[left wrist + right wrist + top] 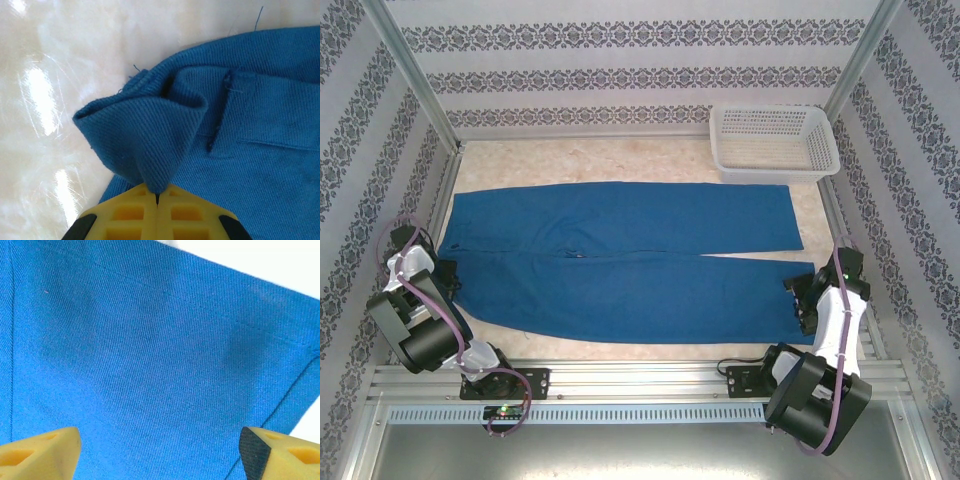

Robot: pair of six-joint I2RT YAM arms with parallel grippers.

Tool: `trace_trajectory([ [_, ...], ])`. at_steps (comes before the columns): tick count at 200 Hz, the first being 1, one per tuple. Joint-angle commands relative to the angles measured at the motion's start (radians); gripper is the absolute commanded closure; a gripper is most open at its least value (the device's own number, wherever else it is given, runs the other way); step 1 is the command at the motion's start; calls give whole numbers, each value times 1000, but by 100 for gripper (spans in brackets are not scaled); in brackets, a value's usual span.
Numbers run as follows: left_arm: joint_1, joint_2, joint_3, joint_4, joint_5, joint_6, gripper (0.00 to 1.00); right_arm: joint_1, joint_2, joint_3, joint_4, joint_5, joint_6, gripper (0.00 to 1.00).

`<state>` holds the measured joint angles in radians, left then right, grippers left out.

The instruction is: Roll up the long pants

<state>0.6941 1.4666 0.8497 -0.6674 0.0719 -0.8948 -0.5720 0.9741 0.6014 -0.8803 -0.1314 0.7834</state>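
The left gripper (447, 272) sits at the left, waist end of the long pants (620, 270). In the left wrist view its yellow fingers, moulded with square recesses, are pressed together (156, 197) and pinch a raised peak of the pants' waistband corner (145, 135). A stitched seam and a few loose threads show beside the pinch.

The royal-blue pants lie flat on the pale, glossy, marbled table (620, 160). Their long axis runs left to right, with the waist to the left and both leg hems to the right. The two legs lie side by side, touching along most of their length and parting slightly near the hems. The fabric is a plain twill with fine diagonal ribs.

The right gripper (798, 296) is at the hem of the near leg. In the right wrist view its yellow fingers stand wide apart (160, 447) over smooth blue cloth (150, 340), holding nothing.

A white rectangular lattice basket (775, 172) stands just beyond the far leg's hem end.
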Motion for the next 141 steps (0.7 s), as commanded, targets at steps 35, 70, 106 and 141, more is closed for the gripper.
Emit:
trace_trajectory([
  [35, -34, -12, 21, -10, 33, -25, 100, -7, 95, 33, -25, -46, -6, 16],
  [70, -43, -14, 35, -19, 29, -27, 100, 8, 93, -5, 13, -55, -14, 17],
  [106, -43, -24, 49, -36, 22, -26, 100, 25, 107, -25, 6, -48, -36, 18],
  [141, -44, -35, 50, -40, 22, -37, 100, 93, 166, -16, -2, 22, -16, 19],
])
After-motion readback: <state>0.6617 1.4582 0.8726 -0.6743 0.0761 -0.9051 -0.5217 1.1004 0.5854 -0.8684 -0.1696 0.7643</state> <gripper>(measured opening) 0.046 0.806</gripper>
